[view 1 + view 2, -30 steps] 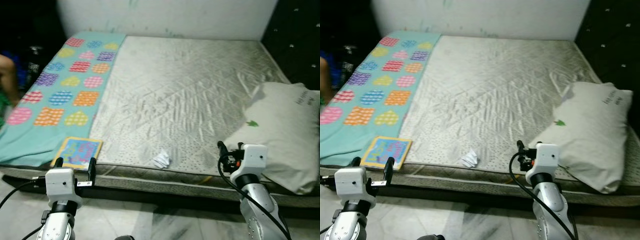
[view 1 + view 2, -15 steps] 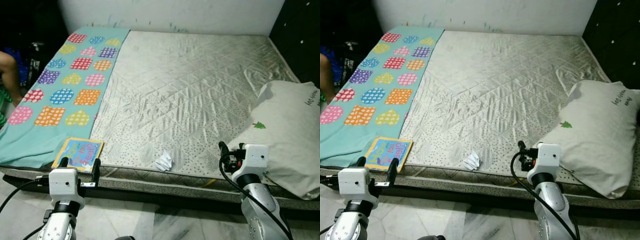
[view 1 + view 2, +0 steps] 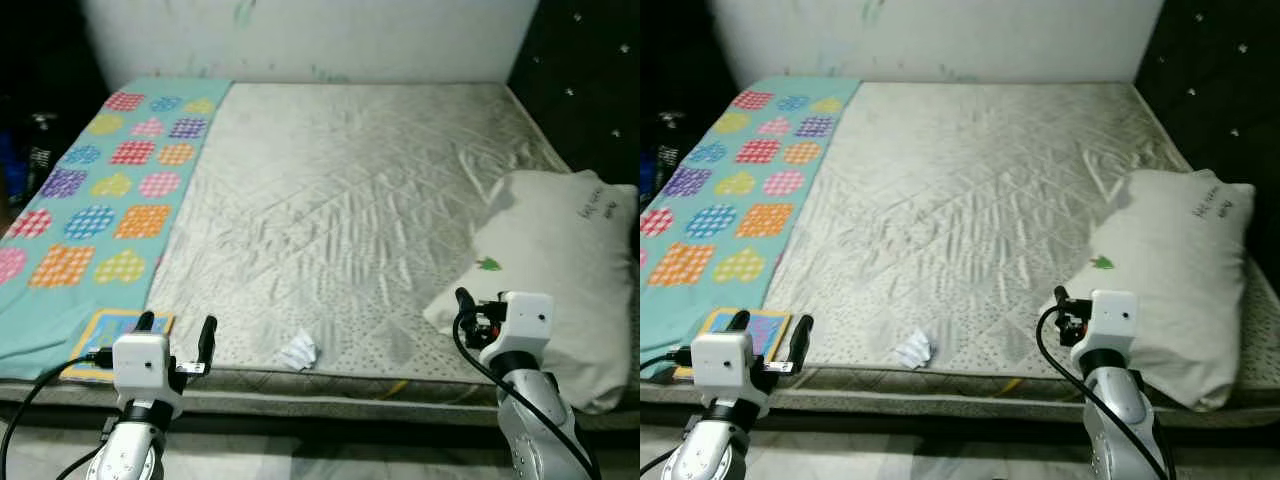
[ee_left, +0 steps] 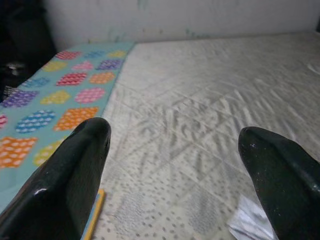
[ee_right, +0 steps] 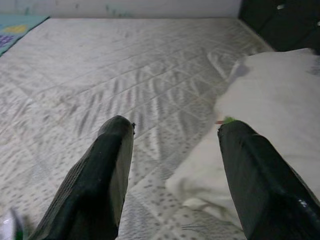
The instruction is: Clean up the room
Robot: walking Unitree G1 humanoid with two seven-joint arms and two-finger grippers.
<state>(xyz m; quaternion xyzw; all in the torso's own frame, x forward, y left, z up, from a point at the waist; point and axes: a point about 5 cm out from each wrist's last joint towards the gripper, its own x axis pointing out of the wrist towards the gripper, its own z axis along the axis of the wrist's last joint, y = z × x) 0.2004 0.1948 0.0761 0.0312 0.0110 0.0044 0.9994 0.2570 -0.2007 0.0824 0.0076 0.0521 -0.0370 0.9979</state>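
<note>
Quilted grey mattress fills the scene, its near edge right in front of both arms. Left gripper hovers at the near left corner, fingers spread wide and empty. Right gripper is raised by the near right corner, fingers parted too, holding nothing. Crumpled white paper scrap sits at the near edge between them. Flat colourful book lies partly hidden behind the left gripper, on the teal patterned sheet. Soft white pillow slumps along the right edge.
</note>
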